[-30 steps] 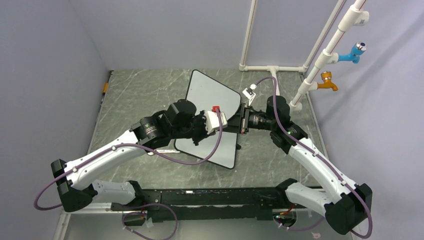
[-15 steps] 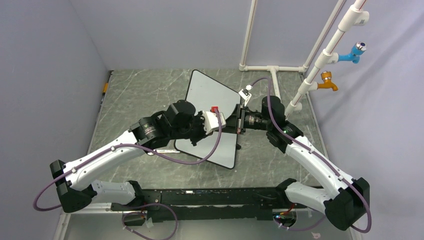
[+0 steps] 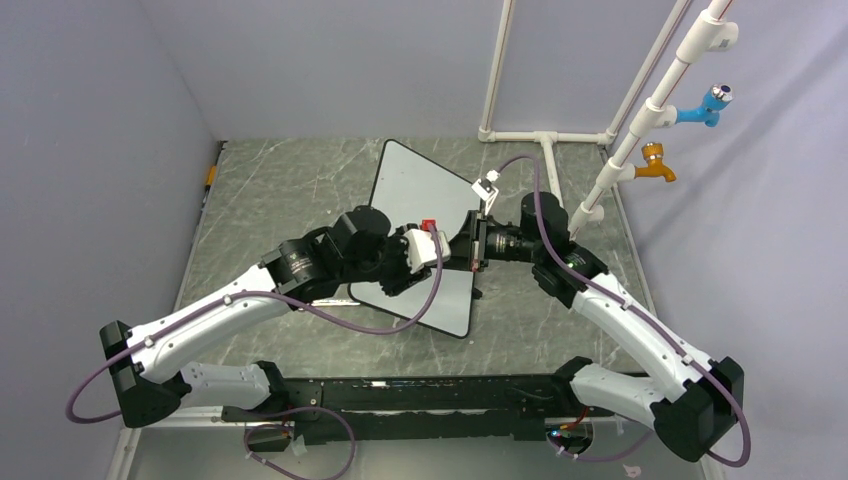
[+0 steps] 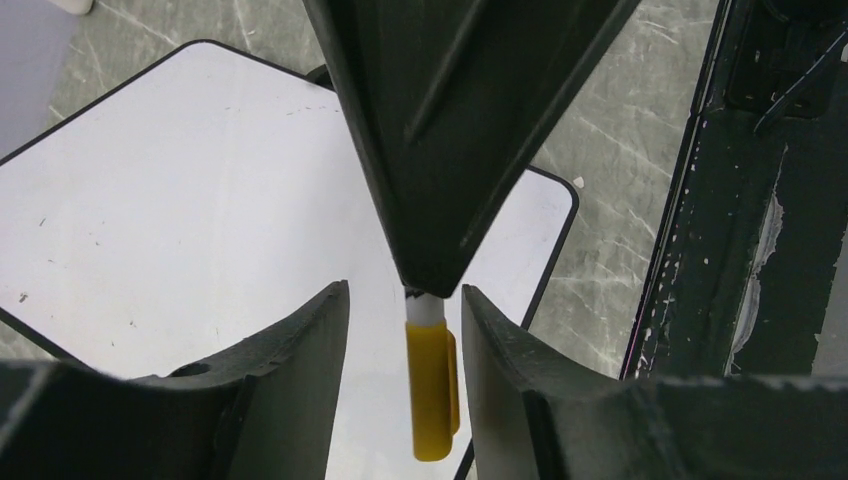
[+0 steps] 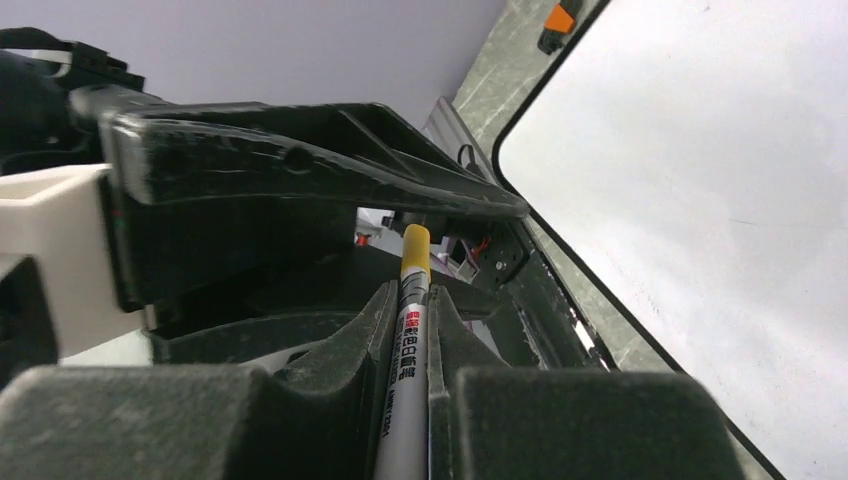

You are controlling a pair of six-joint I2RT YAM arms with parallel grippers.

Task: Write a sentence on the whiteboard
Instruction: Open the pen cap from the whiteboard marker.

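The whiteboard [image 3: 410,180], stiff and probably slippery, lies flat on the counter [image 3: 270,190] while the right claw [image 5: 412,300] grips the marker [image 5: 407,340] mid-barrel and the left claw [image 4: 404,292] gapes around its yellow cap [image 4: 430,400].

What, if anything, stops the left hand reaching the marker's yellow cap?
Likely nothing, so yes: the yellow cap sits inside the open left hand, and the right hand grips only the marker by its barrel.

I'm looking at a robotics lab cell: plain partition walls [image 3: 100,120] around a marbled tabletop [image 3: 290,185], white PVC piping [image 3: 495,70] behind.
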